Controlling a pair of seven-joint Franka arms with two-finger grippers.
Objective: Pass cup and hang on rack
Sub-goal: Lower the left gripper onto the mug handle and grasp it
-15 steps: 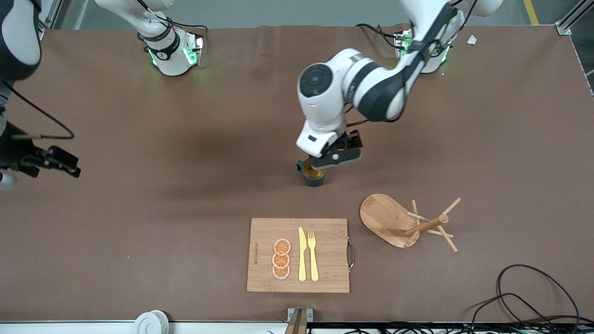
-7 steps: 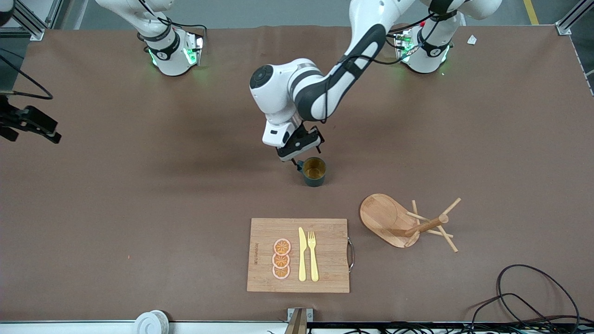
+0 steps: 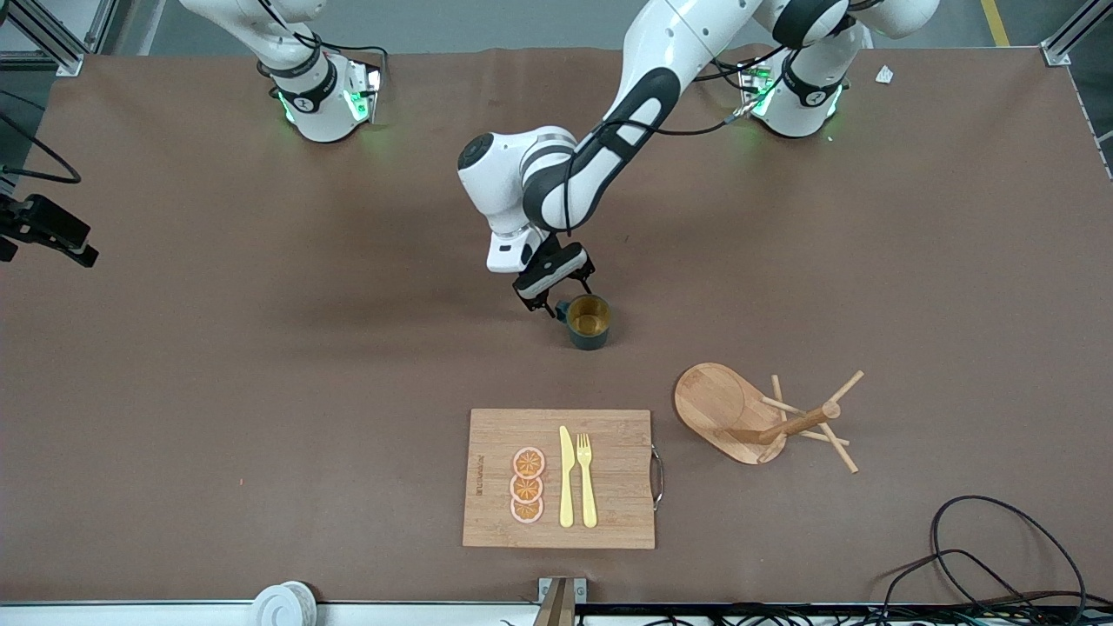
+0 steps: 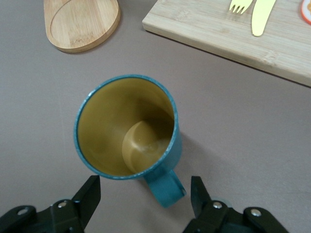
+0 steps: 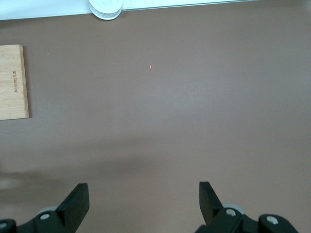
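We note the mug (image 3: 589, 321) upright on the desk (image 3: 261, 365) near the mug tree (image 3: 765, 416), left pincer (image 3: 549, 296) spread beside its handle (image 4: 165, 188), right pincer (image 5: 141, 200) spread, waiting; next: close on handle.

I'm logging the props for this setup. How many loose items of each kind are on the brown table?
Dark teal-green mug: 1
Light wooden mug tree: 1
Rectangular bamboo cutting board: 1
Orange fruit slices: 3
Yellow knife: 1
Yellow fork: 1
Total: 8
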